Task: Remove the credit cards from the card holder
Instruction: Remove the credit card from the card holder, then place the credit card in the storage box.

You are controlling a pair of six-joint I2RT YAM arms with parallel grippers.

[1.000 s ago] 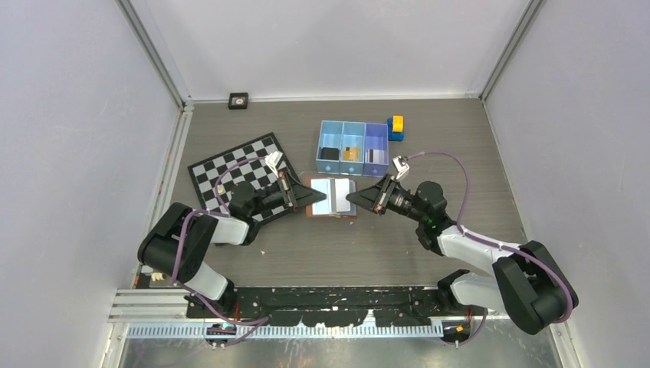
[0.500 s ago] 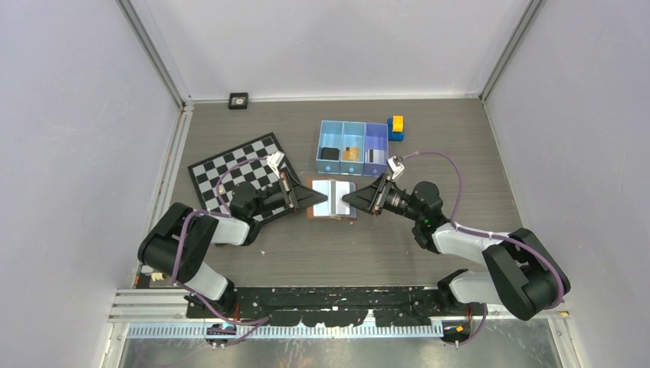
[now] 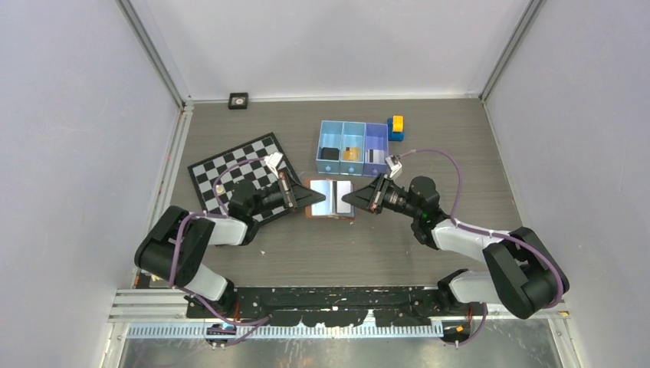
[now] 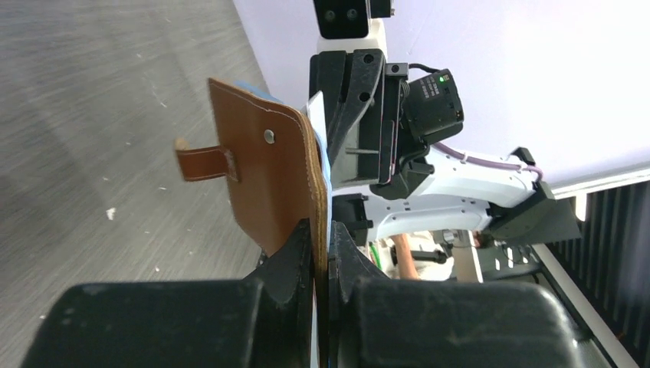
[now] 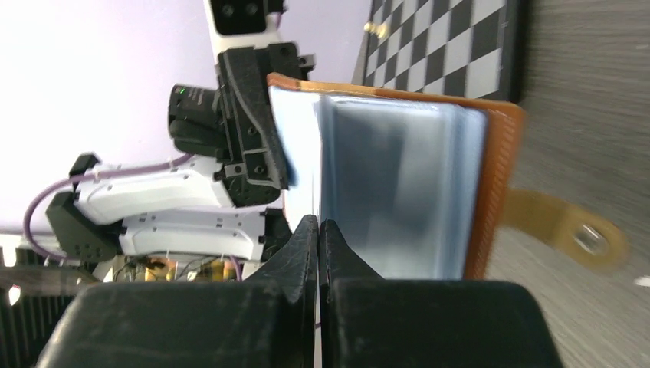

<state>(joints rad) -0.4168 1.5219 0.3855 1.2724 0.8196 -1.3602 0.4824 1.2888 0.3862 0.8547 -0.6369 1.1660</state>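
Open holder [image 3: 333, 188] sits mid-table: brown cover, pale silver-blue inside. Left gripper [image 3: 323, 197] is clamped on its left flap. Right gripper [image 3: 346, 201] is closed at its right edge, hold unclear. Tray [image 3: 320, 150] stands just behind, chessboard [image 3: 230, 165] lies left, and bare table lies nearer.

the left tool [image 4: 322, 238] pinches the brown card holder [image 4: 262, 178] (strap [image 4: 203, 163] sticking out).
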